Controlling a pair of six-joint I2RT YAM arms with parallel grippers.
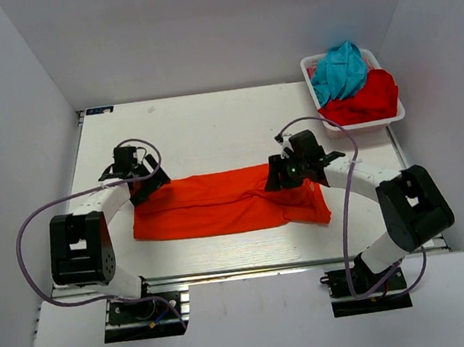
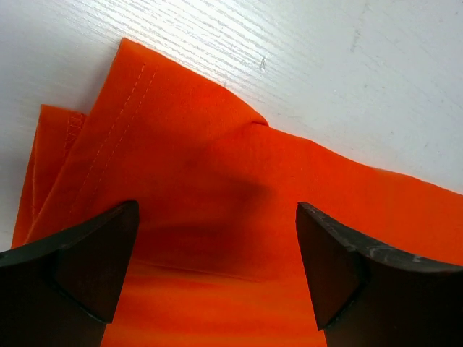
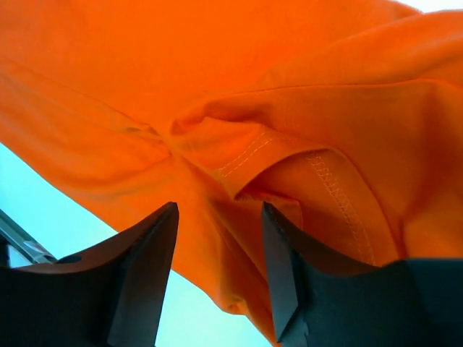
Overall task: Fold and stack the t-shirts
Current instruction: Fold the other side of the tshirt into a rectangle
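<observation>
Folding orange-red fabric t-shirt (image 1: pixel 219 202). L tool (image 2: pixel 217 217) released, shirt end below. R tool (image 3: pixel 219 217) half-closed at sleeve fold, grip unclear. Next: pinch both ends.

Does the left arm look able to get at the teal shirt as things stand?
Probably not: the teal shirt lies in the basket at the far right corner, well beyond the right arm.

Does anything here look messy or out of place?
The orange shirt lies as a long strip, but its right end, by the right gripper, is bunched and juts out askew. The teal shirt and red shirt sit crumpled in the basket, the red one draping over its rim. Nothing looks damaged.
</observation>
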